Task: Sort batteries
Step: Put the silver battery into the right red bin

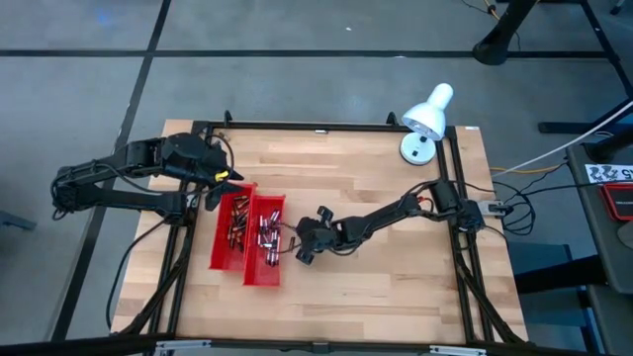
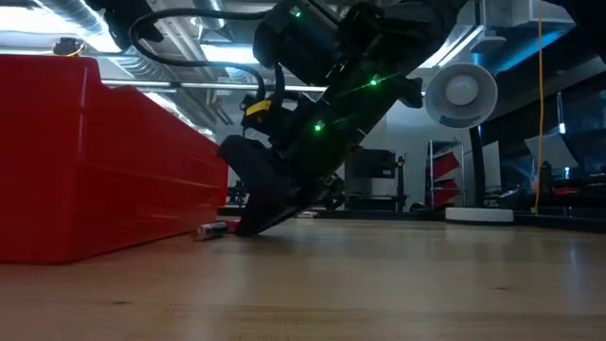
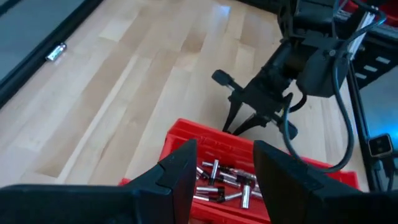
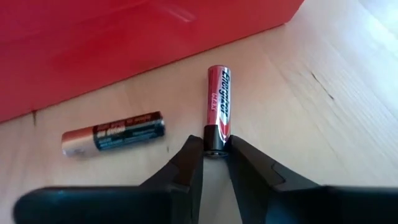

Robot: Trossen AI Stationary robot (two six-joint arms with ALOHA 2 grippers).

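Note:
Two red trays [image 1: 232,229] [image 1: 265,245] stand side by side left of the table's middle, with several batteries [image 3: 224,183] in them. Two more batteries lie on the wood beside the right tray: a red-and-silver one [image 4: 217,102] and a copper-and-black one [image 4: 115,134]. My right gripper [image 1: 302,249] [image 4: 215,155] is low on the table at the right tray's right side, shut on the red-and-silver battery. My left gripper [image 3: 224,177] hovers open above the trays' far end, with nothing between its fingers. My right gripper pinches the red-and-silver battery's black near end [image 4: 214,138] between its two fingertips [image 4: 194,155]. The fingers slant down from the table's right side and lie in line with the battery. The battery lies flat on the wood, pointing toward the red tray.
A white lamp [image 1: 425,119] stands at the table's far right corner. The red tray's wall [image 2: 95,161] rises close beside the right gripper. Bare wood [image 1: 396,277] stretches to the right of and nearer than the trays.

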